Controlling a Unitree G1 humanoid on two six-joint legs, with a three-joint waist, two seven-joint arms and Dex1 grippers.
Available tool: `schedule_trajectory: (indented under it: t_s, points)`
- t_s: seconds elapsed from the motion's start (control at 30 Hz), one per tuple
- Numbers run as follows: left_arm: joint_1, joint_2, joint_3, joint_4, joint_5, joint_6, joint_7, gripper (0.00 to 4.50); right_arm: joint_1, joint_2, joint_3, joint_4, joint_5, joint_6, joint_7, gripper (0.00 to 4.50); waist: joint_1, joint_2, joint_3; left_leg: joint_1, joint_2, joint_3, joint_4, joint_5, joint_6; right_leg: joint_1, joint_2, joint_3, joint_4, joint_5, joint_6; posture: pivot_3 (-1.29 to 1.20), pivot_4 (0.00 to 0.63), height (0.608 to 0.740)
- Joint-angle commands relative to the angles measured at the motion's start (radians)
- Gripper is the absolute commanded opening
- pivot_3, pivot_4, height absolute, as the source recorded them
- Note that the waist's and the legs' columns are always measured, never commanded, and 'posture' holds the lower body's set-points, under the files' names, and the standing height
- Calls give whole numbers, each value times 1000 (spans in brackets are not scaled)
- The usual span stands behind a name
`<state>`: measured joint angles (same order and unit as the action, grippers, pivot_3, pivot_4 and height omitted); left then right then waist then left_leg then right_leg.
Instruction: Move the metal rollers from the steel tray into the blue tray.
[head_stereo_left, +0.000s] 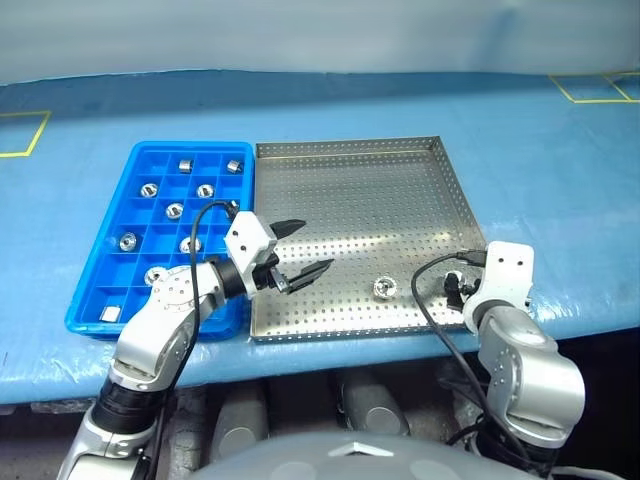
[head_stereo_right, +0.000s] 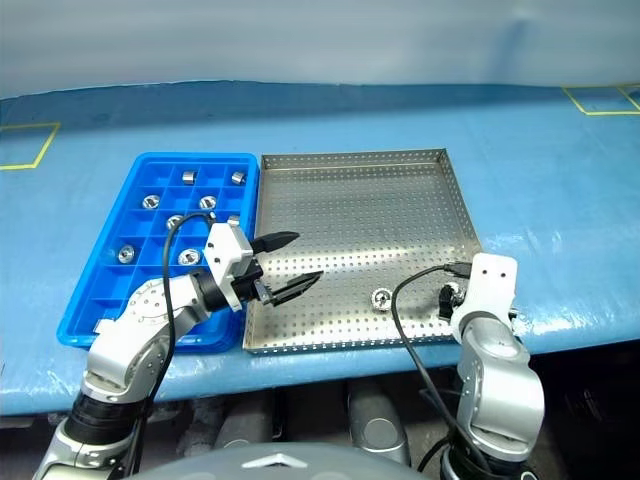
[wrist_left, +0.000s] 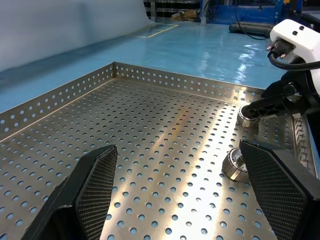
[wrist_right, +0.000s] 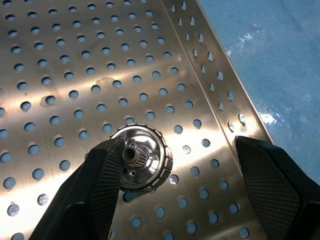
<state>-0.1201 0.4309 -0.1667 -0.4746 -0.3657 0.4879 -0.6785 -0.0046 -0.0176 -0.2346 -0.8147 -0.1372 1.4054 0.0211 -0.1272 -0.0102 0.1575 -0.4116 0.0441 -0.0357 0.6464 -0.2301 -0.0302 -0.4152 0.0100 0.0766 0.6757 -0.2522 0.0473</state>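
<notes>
Left end effector (head_stereo_left: 297, 251) hovers wide open over the steel tray (head_stereo_left: 360, 190); right end effector (wrist_right: 175, 190), also wide, straddles a metal roller (wrist_right: 142, 158).

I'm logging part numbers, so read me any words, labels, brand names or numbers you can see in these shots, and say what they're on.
No readable text: none on the steel tray, the blue tray or the metal rollers.
Yellow tape outlines on the blue tabletop sheet are plain lines, not writing.
Neither the left gripper nor the right gripper bears legible marking.
</notes>
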Motion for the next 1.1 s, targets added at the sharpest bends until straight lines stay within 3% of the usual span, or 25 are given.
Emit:
schedule_trajectory:
  t_s: [0.03,0.7,0.8,0.93,1.1]
  points:
    - [-4,-2,12,-18,-10,-20,-1,4300,-9,-1,-19,-29,38,-51,30,3721,0,0,0,0,0,0,0,0,0,0,0,0,0,0,0,-117,150,740]
    - [10,-1,21,-28,-8,-25,19,4300,1,-4,-27,35,67,4,8,3721,7,0,0,0,0,0,0,0,0,0,0,0,0,0,0,-91,150,740]
    - [14,-1,21,-31,-8,-25,24,4300,-3,-11,-21,32,64,0,4,3144,9,0,0,0,0,0,0,0,0,0,0,0,0,0,0,-88,150,740]
    - [18,1,24,-33,-10,-26,28,4300,-17,-29,0,4,75,-21,12,1897,9,0,0,0,0,0,0,0,0,0,0,0,0,0,0,-85,150,740]
    - [32,1,45,-49,-18,-28,39,4300,-94,-79,133,-47,129,-110,75,1860,6,0,0,0,0,0,0,0,0,0,0,1,0,0,0,-60,150,740]
